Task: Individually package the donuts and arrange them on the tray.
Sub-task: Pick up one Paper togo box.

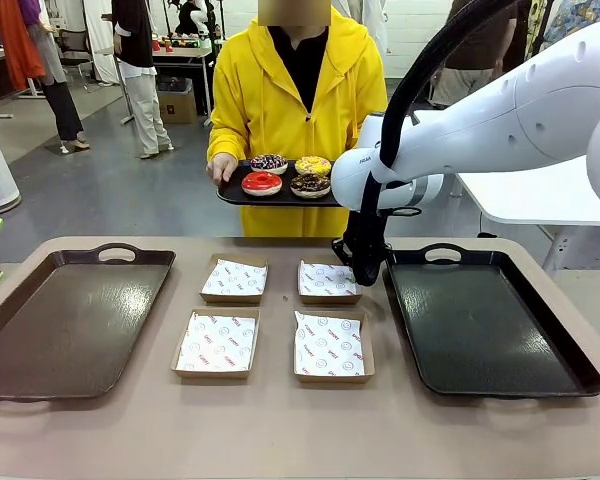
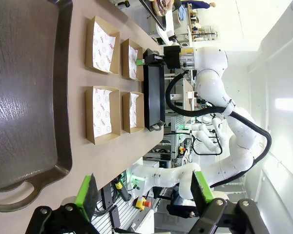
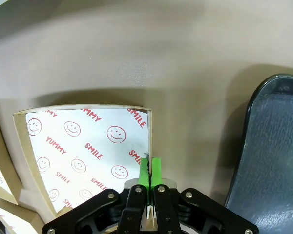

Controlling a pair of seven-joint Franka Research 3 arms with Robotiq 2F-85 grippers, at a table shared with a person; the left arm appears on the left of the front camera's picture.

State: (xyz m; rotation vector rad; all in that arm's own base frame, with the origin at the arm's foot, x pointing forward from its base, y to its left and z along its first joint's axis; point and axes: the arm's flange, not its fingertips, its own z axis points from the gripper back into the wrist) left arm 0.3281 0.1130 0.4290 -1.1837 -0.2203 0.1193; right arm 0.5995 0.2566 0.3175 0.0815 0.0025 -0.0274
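Observation:
A person in a yellow coat holds a small black tray [image 1: 235,196] over the table's far edge. On it lie four donuts: dark with pale sprinkles [image 1: 269,162], yellow [image 1: 313,165], red [image 1: 262,183] and chocolate [image 1: 310,185]. My right gripper [image 1: 364,274] has come down at the right wall of the back-right box [image 1: 328,280]. In the right wrist view it [image 3: 150,171] is shut, green pads pinching the wall of that paper-lined box [image 3: 83,156]. My left gripper [image 2: 144,191] hangs open and holds nothing, off the near end of the left tray [image 2: 24,97].
Three more paper-lined cardboard boxes [image 1: 234,279] [image 1: 217,344] [image 1: 329,346] sit mid-table. A large dark tray [image 1: 70,320] lies at the left and another [image 1: 490,320] at the right, right beside my right gripper. People stand in the room behind.

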